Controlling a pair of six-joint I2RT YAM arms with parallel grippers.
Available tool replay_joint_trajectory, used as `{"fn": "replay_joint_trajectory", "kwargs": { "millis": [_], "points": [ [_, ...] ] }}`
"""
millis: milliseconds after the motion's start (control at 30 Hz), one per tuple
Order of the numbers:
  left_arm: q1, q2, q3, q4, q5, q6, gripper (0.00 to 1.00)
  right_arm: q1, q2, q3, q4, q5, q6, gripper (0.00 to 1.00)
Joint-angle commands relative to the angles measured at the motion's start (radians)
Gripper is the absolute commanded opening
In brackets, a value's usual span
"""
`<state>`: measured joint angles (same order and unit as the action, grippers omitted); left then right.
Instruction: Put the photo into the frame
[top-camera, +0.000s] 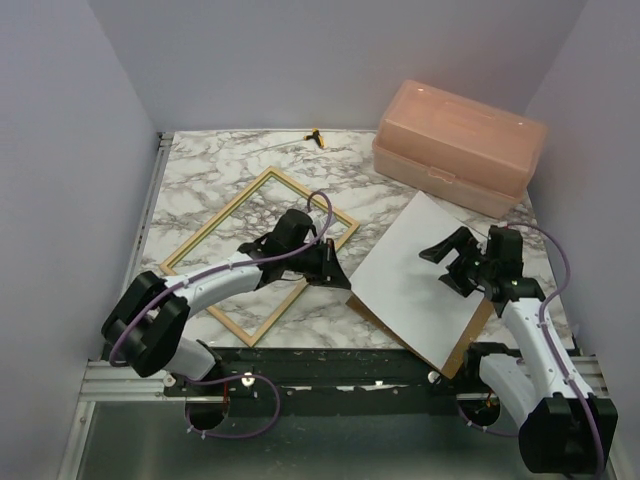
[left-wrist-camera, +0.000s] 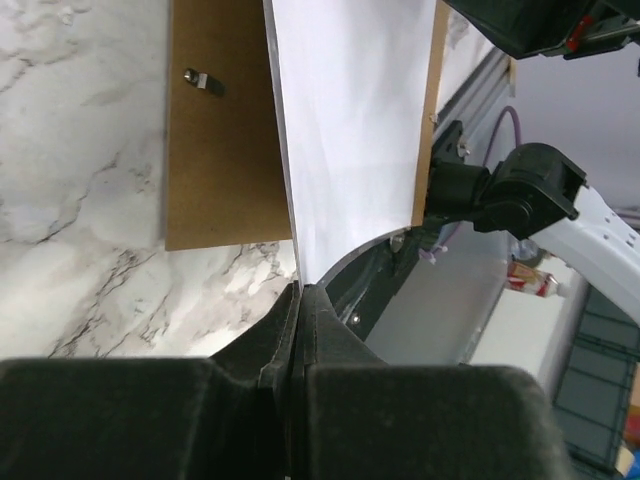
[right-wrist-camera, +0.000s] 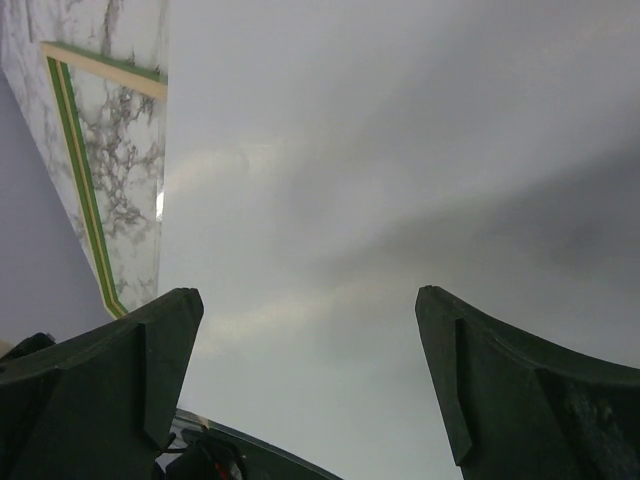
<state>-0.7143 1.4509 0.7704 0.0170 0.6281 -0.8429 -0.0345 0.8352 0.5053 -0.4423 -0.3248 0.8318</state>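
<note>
The photo (top-camera: 420, 270) lies white side up on a brown hardboard panel (top-camera: 470, 340) at the right of the marble table. My left gripper (top-camera: 343, 282) is shut on the photo's near-left corner. In the left wrist view the white sheet (left-wrist-camera: 350, 120) runs up from my left gripper's (left-wrist-camera: 298, 292) closed jaws, over the brown panel (left-wrist-camera: 220, 150). The frame (top-camera: 217, 219) lies left of centre with its light wood side up, and the left arm reaches across it. My right gripper (top-camera: 442, 268) hovers open over the photo (right-wrist-camera: 400, 150). Nothing sits between the jaws of the right gripper (right-wrist-camera: 308, 298), and the frame's rail (right-wrist-camera: 80, 160) shows to their left.
A closed pink plastic box (top-camera: 460, 145) stands at the back right. A small yellow and black object (top-camera: 316, 136) lies at the back edge. The metal rail (top-camera: 300, 365) holding the arm bases runs along the near edge. The brown panel carries a metal tab (left-wrist-camera: 203, 80).
</note>
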Motion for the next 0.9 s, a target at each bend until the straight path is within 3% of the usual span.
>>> {"fn": "replay_joint_trajectory", "kwargs": {
  "millis": [0, 233, 400, 500, 633, 667, 867],
  "points": [
    [-0.002, -0.069, 0.067, -0.278, -0.142, 0.143, 0.0, 0.001, 0.032, 0.048, 0.006, -0.092, -0.086, 0.98],
    [0.0, -0.109, 0.024, -0.368, -0.242, 0.151, 0.0, 0.034, 0.097, 0.041, 0.04, -0.134, -0.104, 0.93],
    [0.015, -0.133, -0.05, -0.354, -0.264, 0.136, 0.01, 0.143, 0.157, 0.055, 0.061, -0.094, -0.106, 0.92],
    [0.021, -0.13, -0.073, -0.36, -0.267, 0.139, 0.2, 0.231, 0.198, 0.076, 0.063, -0.038, -0.106, 0.91],
    [0.033, -0.137, -0.107, -0.387, -0.298, 0.139, 0.63, 0.357, 0.268, 0.11, 0.059, 0.044, -0.102, 0.88],
    [0.033, -0.144, -0.115, -0.393, -0.303, 0.139, 0.69, 0.387, 0.281, 0.119, 0.058, 0.068, -0.101, 0.87],
    [0.035, -0.182, -0.168, -0.362, -0.296, 0.126, 0.71, 0.494, 0.345, 0.151, 0.072, 0.171, -0.104, 0.72]
  ]
}}
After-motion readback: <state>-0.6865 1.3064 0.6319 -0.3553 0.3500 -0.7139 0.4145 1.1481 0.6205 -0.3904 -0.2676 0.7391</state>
